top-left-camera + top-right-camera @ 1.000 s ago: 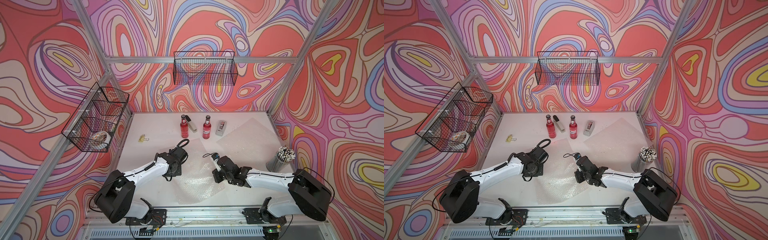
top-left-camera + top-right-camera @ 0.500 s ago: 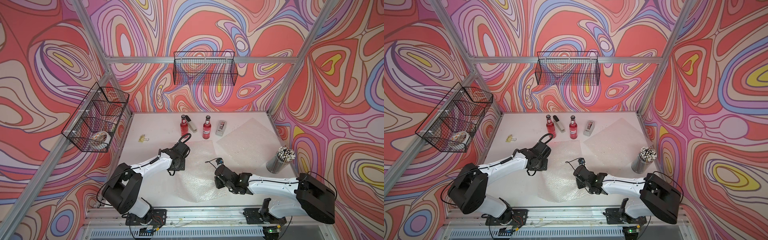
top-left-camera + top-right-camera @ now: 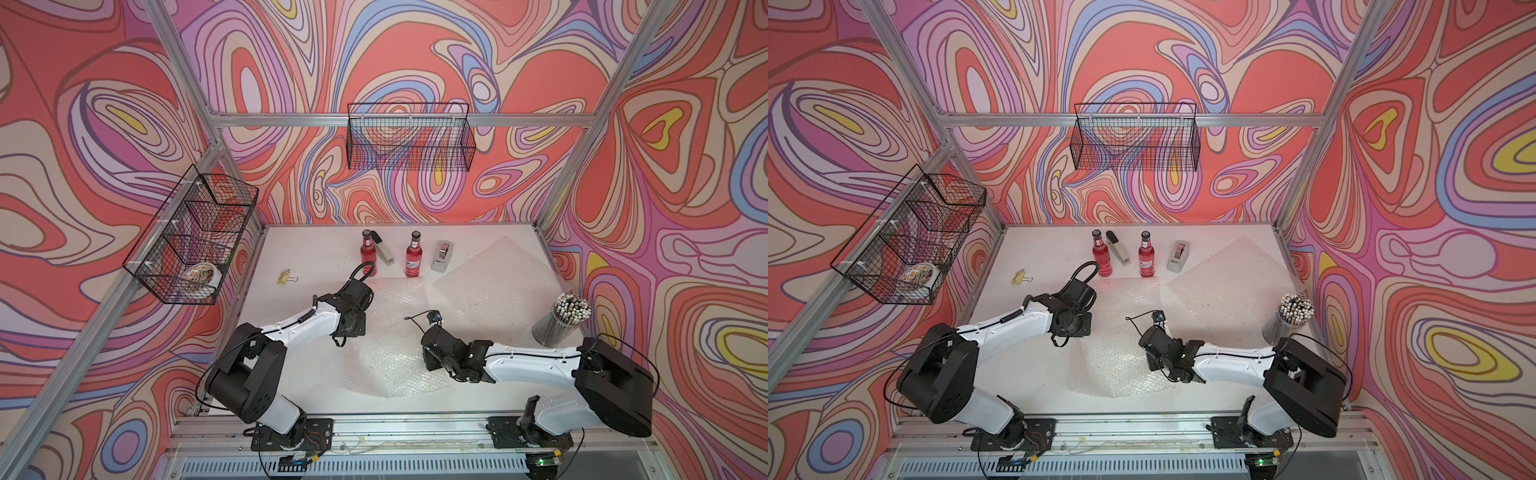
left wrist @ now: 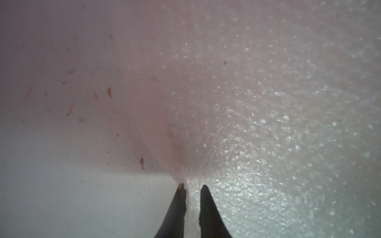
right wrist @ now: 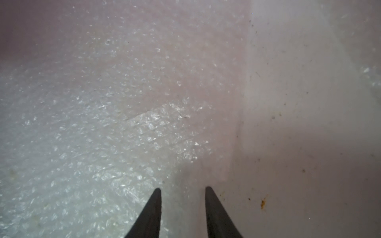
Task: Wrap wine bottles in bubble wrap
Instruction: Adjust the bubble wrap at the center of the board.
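Two wine bottles (image 3: 368,258) (image 3: 413,261) of red-pink liquid stand upright at the back of the table, also seen in a top view (image 3: 1103,257) (image 3: 1146,259). One bubble wrap sheet (image 3: 390,345) lies flat mid-table between my arms. A second bubble wrap sheet (image 3: 494,282) lies to the back right. My left gripper (image 4: 192,185) points down at the sheet's left edge, its jaws a narrow gap apart with a raised fold of film between them. My right gripper (image 5: 182,188) stands open over the sheet's right edge, gripping nothing.
A stapler (image 3: 383,254) lies between the bottles and a grey tape dispenser (image 3: 442,255) stands right of them. A metal cup of pens (image 3: 561,322) stands at the right edge, and a binder clip (image 3: 286,277) lies at the left. Wire baskets (image 3: 191,237) (image 3: 409,137) hang on the walls.
Both grippers have gone from shut to parted, the right one wider. The centre sheet has shifted and now lies spread flat between the two arms.
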